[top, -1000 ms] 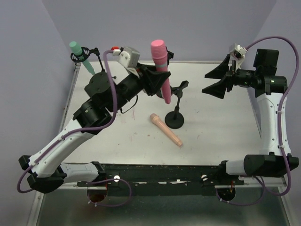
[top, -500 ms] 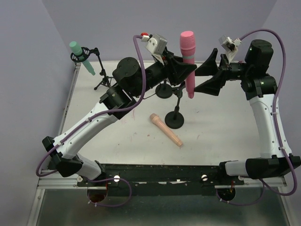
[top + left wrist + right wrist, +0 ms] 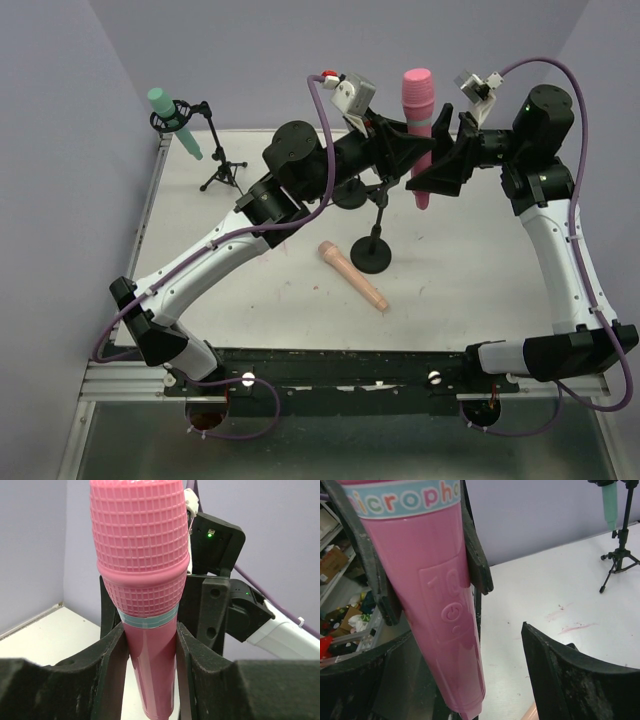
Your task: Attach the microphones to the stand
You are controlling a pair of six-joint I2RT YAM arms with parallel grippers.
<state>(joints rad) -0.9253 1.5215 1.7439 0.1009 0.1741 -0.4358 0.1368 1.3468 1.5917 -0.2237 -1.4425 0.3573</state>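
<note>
My left gripper is shut on the pink microphone and holds it upright, head up, high above the table; it also fills the left wrist view. My right gripper is open, its jaws standing on either side of the pink microphone's lower body. The peach microphone lies flat on the table. The teal-green microphone sits in a tripod stand at the back left. An empty round-base stand stands mid-table below both grippers.
A second round black base stands behind the middle stand, partly hidden by my left arm. The teal microphone on its tripod also shows in the right wrist view. Purple walls close in the back and sides.
My left arm has carried the pink microphone to the right, over the middle stand. My right arm has swung left until its open jaws bracket the microphone's lower body.
</note>
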